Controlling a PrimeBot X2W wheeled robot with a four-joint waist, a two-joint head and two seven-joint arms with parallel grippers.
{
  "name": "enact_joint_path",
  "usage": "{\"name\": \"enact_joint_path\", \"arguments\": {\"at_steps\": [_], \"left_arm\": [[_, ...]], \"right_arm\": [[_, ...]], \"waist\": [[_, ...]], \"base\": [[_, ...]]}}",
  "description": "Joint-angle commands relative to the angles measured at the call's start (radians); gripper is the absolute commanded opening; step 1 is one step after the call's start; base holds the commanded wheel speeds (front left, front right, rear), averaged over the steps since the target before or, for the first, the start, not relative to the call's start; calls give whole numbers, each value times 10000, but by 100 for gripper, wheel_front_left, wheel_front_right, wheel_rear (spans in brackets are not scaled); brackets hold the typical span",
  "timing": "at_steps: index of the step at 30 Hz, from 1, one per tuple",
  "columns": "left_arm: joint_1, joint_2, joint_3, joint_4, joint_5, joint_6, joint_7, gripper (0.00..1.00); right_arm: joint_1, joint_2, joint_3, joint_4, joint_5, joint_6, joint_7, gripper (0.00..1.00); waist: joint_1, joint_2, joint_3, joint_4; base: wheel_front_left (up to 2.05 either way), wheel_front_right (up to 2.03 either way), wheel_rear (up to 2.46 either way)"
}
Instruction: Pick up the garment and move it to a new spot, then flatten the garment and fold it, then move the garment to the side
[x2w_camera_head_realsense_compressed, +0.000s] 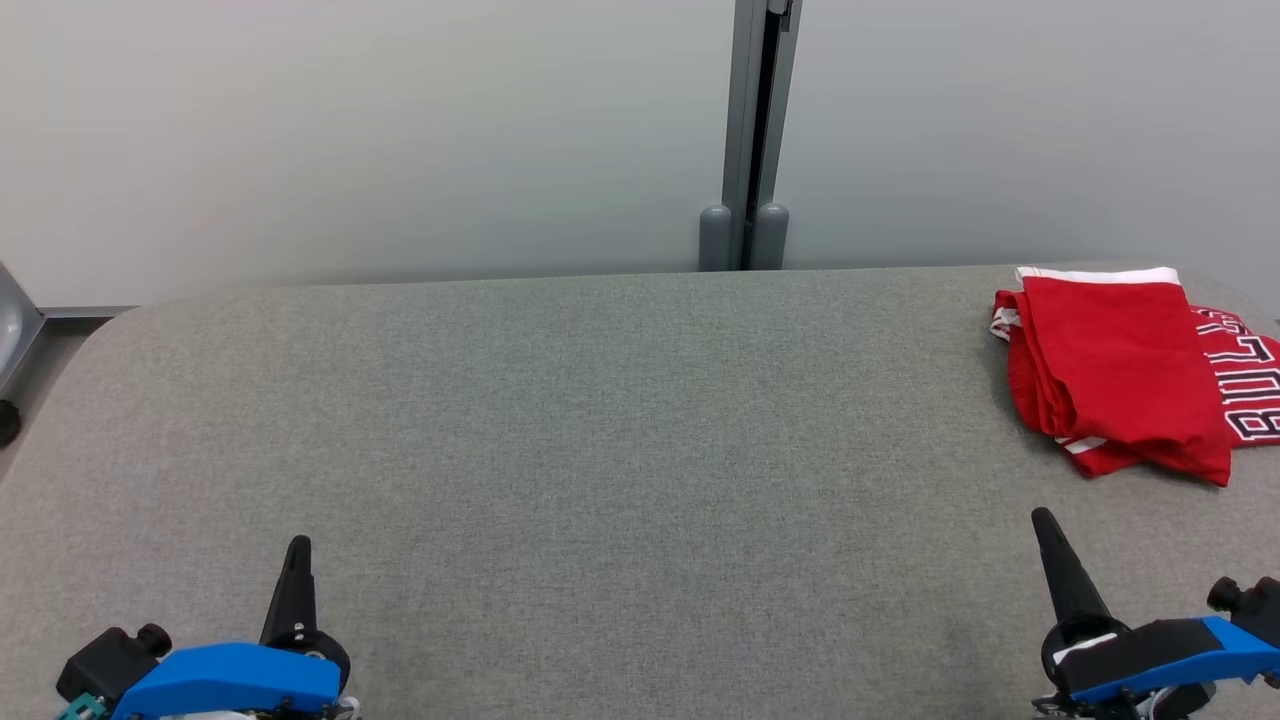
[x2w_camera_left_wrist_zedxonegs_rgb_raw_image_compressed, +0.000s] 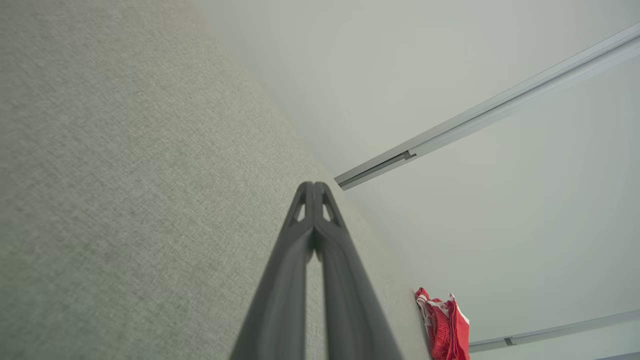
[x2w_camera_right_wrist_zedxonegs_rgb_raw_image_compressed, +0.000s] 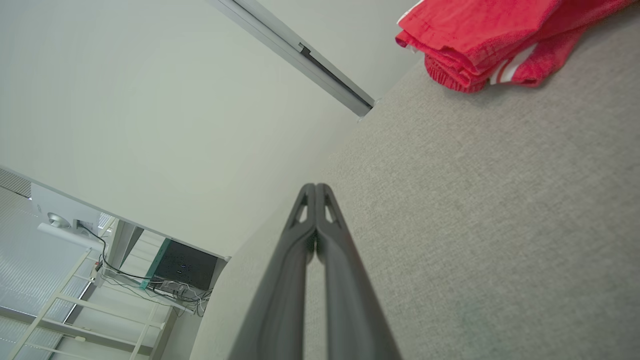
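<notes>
A red garment (x2w_camera_head_realsense_compressed: 1130, 375) with white trim and black-and-white lettering lies folded at the far right of the grey fabric table (x2w_camera_head_realsense_compressed: 600, 420). It shows small and distant in the left wrist view (x2w_camera_left_wrist_zedxonegs_rgb_raw_image_compressed: 445, 325) and close at the top right in the right wrist view (x2w_camera_right_wrist_zedxonegs_rgb_raw_image_compressed: 490, 40). My left gripper (x2w_camera_head_realsense_compressed: 298, 548) rests at the lower left, shut and empty, its tips together (x2w_camera_left_wrist_zedxonegs_rgb_raw_image_compressed: 315, 186). At the lower right my right gripper (x2w_camera_head_realsense_compressed: 1042, 518) is shut too, fingers pressed together (x2w_camera_right_wrist_zedxonegs_rgb_raw_image_compressed: 315, 187), well short of the garment.
A pale wall with a grey vertical rail (x2w_camera_head_realsense_compressed: 755, 130) stands behind the table. Off the table's left end are a white rack (x2w_camera_right_wrist_zedxonegs_rgb_raw_image_compressed: 75, 310), cables and a dark box (x2w_camera_right_wrist_zedxonegs_rgb_raw_image_compressed: 185, 270).
</notes>
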Motion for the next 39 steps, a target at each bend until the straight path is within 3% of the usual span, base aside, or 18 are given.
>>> {"name": "enact_joint_path", "arguments": {"at_steps": [1,39], "left_arm": [[-312,9,160,-139,-289,-73,83,0],[-754,-473,1004,-246,-3190,-407,961,0]], "right_arm": [[-321,1,-50,-65,364,3,52,0],[-714,27,-215,238,4012,3,345,0]], "waist": [[0,-1,6,-3],[0,-1,129,-68]], "base": [[0,0,0],[0,0,0]]}}
